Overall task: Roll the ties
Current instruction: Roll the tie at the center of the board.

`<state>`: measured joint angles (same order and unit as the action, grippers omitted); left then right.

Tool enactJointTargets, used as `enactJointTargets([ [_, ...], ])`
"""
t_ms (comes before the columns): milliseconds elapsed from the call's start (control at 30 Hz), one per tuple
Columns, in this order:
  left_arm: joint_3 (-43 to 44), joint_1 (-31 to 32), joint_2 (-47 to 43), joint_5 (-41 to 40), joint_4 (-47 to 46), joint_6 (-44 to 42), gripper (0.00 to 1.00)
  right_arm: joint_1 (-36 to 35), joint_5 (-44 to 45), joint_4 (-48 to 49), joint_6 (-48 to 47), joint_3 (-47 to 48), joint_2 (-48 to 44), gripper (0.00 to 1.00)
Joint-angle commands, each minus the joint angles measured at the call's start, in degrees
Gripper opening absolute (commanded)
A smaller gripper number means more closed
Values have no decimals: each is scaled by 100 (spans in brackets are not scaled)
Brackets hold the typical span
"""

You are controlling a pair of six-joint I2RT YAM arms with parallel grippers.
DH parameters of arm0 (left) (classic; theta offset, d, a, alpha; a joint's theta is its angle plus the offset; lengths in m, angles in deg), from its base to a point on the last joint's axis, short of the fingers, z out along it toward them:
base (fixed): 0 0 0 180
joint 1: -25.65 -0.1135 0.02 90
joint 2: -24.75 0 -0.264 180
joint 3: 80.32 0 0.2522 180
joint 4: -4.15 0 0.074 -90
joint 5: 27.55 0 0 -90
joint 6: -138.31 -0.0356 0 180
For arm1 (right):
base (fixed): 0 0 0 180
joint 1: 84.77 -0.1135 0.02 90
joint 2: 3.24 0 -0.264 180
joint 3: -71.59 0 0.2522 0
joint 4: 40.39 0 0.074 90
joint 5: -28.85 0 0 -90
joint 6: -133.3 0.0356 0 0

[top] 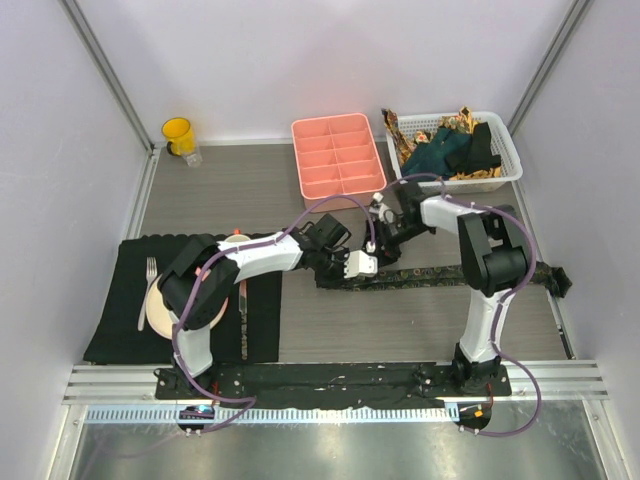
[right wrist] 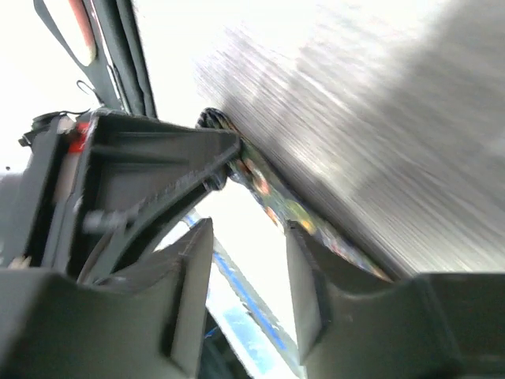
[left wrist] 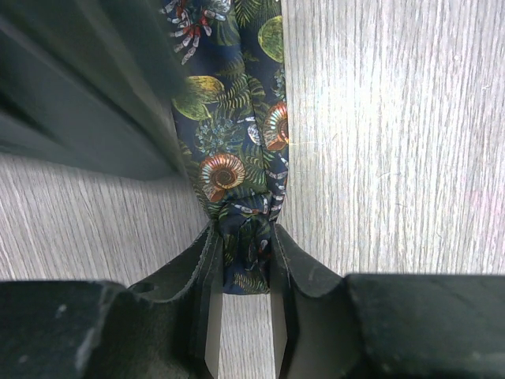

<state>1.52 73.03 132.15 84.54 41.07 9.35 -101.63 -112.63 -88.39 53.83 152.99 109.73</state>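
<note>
Pinching one bunched end of the dark patterned tie (left wrist: 237, 150), the left gripper (left wrist: 243, 260) clamps it; the strip runs toward 3 o'clock. Just beyond, the right gripper (right wrist: 248, 245) stands apart, holding nothing. At 1 o'clock, other ties (top: 440, 150) fill the basket (top: 505, 172).

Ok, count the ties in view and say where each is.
4. A dark patterned tie lies across the table, pinched by the left gripper; a teal tie, a black tie and a gold-brown tie sit in the white basket, which may hide more.
</note>
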Motion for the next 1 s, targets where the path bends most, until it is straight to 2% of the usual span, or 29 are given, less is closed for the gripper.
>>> enactJointTargets([
  [0, 13, 17, 185, -47, 479, -59, 12, 489, 287, -1468, -1603, 662, -600, 51],
  [133, 4, 26, 194, -99, 488, -77, 12, 833, 813, -1928, -2939, 707, -820, 61],
  [167, -5, 26, 185, -108, 497, -77, 11, 869, 963, -1990, -3612, 707, -881, 63],
  [267, -31, 17, 177, -126, 479, -42, 11, 878, 1437, -2034, -4582, 515, -1145, 64],
  [300, -31, 17, 168, -143, 470, -33, 11, 869, 1483, -2017, -5195, 366, -1198, 65],
  [400, -22, 9, 185, -161, 453, 2, 11, 860, 1676, -1912, -6023, 93, -1409, 66],
  [500, -13, 9, 194, -196, 427, 64, 11, 825, 2009, -1579, -6273, -171, -1523, 65],
  [767, 22, -88, 194, -231, 400, 178, 11, 746, 2661, -1243, -6572, -532, -1436, 55],
  [967, 92, -79, 203, -266, 453, 161, 11, 728, 2758, -1269, -6774, -673, -1497, 33],
])
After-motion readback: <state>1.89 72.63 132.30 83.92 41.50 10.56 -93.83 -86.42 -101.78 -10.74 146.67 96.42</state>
